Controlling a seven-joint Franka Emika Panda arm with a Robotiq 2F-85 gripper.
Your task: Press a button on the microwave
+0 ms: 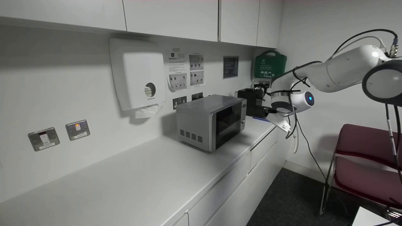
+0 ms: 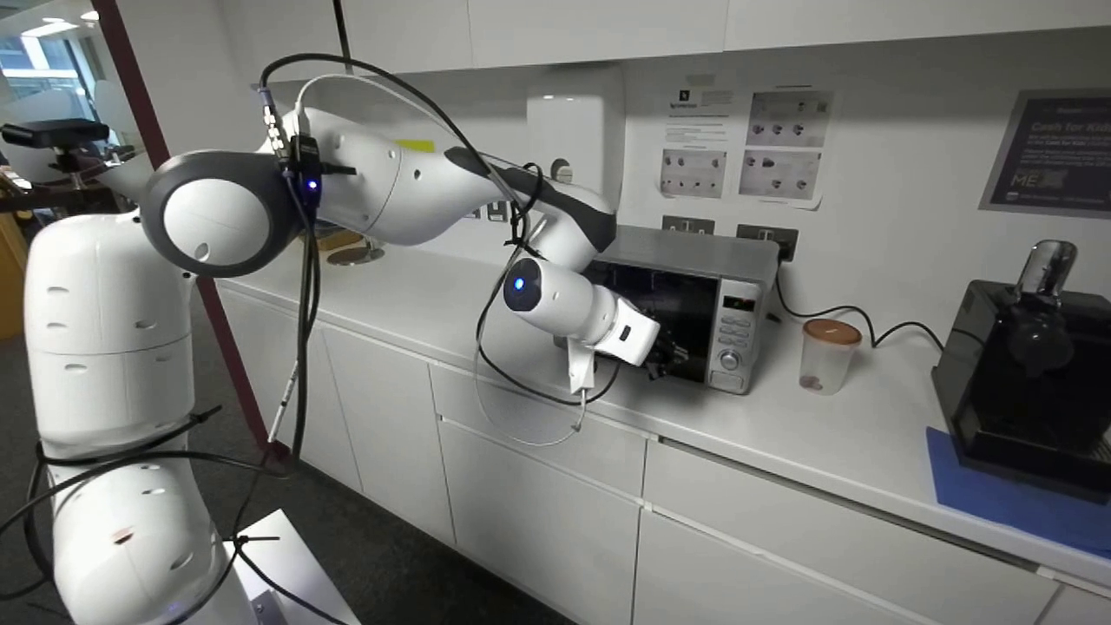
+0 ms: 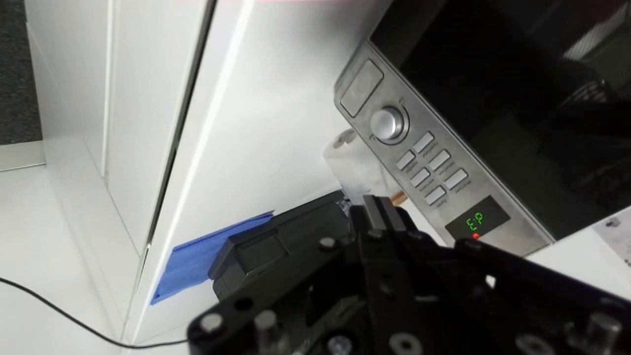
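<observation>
Tool [image 3: 383, 201], clenched and empty, hangs near the microwave [image 1: 210, 121] standing on the worktop [image 1: 138, 179], so the step seems to be approach, and next it should align with one button [image 3: 420, 177] and push.

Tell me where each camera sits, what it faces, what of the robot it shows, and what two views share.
In an exterior view: higher than the worktop, looking along it past the microwave to the far wall; the arm enters at right.
In an exterior view: out from the drawers, facing them and the microwave's front aslant; most of the arm shows.
Wrist view: behind the claw, aimed past it at the control panel; only the claw shows plainly.
Both exterior views share the microwave, arm and dispenser.
</observation>
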